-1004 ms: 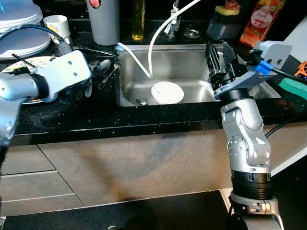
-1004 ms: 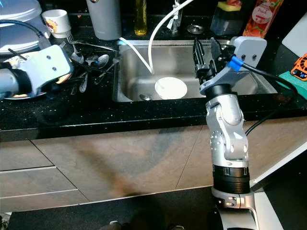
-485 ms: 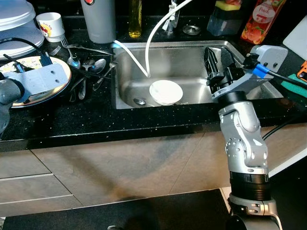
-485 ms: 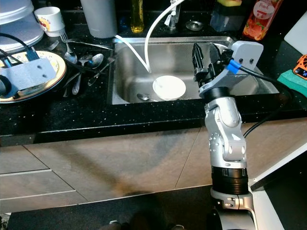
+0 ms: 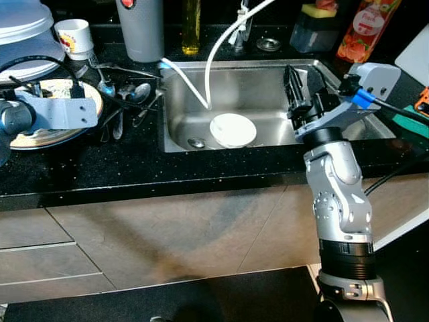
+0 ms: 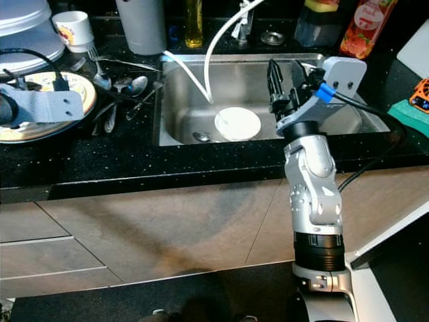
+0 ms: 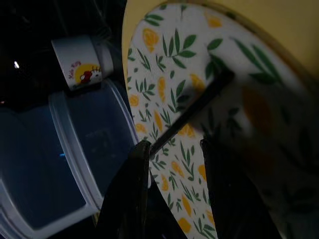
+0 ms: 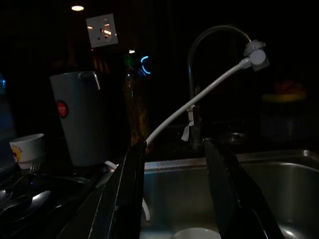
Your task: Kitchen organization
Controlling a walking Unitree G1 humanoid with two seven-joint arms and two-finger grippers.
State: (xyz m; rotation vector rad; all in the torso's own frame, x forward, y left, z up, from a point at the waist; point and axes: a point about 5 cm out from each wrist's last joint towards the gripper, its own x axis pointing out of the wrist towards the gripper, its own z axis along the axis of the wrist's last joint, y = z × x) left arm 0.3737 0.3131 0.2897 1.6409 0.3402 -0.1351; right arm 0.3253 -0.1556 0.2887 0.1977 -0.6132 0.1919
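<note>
The left end effector hovers over the patterned plate at the desk's left edge, fingers apart around a dark utensil, apparently to lift it. The right end effector, fingers apart, waits above the sink holding a white bowl.

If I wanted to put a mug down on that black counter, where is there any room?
The front strip of black counter, between the sink and the patterned plate, lies bare. The sink floor right of the white bowl is also free. It is crowded left of the sink: spoons and forks, the plate, a cup, and the left end effector hovering there.
</note>
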